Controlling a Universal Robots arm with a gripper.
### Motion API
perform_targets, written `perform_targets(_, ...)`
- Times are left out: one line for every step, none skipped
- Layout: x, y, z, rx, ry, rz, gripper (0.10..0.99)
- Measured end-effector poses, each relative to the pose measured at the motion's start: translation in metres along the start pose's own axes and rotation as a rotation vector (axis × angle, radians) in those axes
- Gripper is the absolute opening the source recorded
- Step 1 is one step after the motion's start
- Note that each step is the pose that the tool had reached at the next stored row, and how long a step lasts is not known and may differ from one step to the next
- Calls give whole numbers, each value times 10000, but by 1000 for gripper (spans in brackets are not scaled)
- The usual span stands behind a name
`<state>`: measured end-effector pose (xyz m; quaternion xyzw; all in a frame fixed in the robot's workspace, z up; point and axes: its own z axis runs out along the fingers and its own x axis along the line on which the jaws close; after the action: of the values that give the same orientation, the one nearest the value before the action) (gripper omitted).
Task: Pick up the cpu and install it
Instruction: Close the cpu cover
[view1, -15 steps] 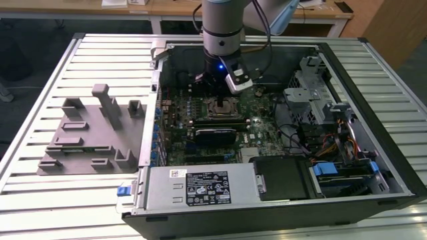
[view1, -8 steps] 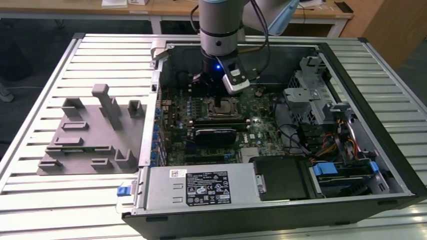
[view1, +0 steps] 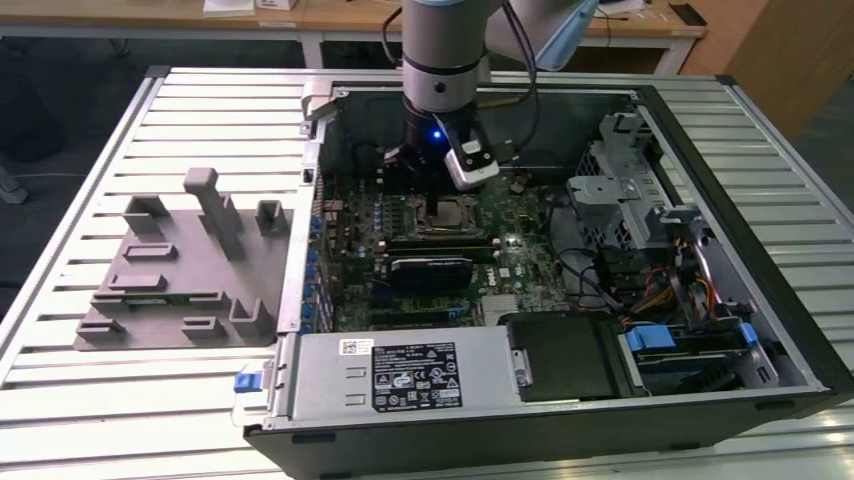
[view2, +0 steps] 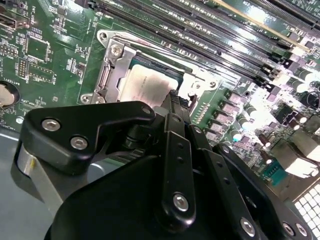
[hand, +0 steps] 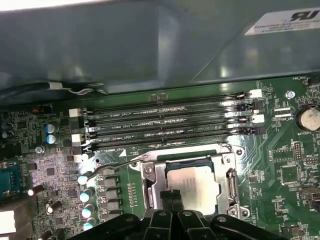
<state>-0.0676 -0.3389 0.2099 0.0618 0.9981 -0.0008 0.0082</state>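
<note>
One cpu (hand: 195, 184) lying in socket frame (hand: 150, 180), jaws seemingly pressed together, empty, at its edge: danger of skewing it or bending pins if pushed down off-centre.

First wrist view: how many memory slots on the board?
4. The memory slots lie side by side between the cpu in its socket and the case wall. All look empty; none seems hidden.

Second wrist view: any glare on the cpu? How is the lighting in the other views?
Second wrist view: the cpu is free of glare, but highlights blow out the memory slots beyond it. First wrist view: the cpu is evenly lit, with hot spots around the capacitors. Exterior view: the motherboard sits dim inside the case, and a blue light glows on the arm.
</note>
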Motion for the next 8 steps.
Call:
perform_targets(-1,-3,3,-2,-1,-1,106)
perform_targets(-1,-10,7,-5,0,-1,106)
perform_targets(1,-17,14,-14,2,0,106)
perform_targets(8,-22,19,-19,2,2,106)
perform_targets(20,-25,22,-28,3,1,106)
perform_targets(34,-28,24,-39,5,0,106)
perform_targets(52,-30,26,-57,7,0,106)
perform_targets(67,-32,29,-90,10,2,106)
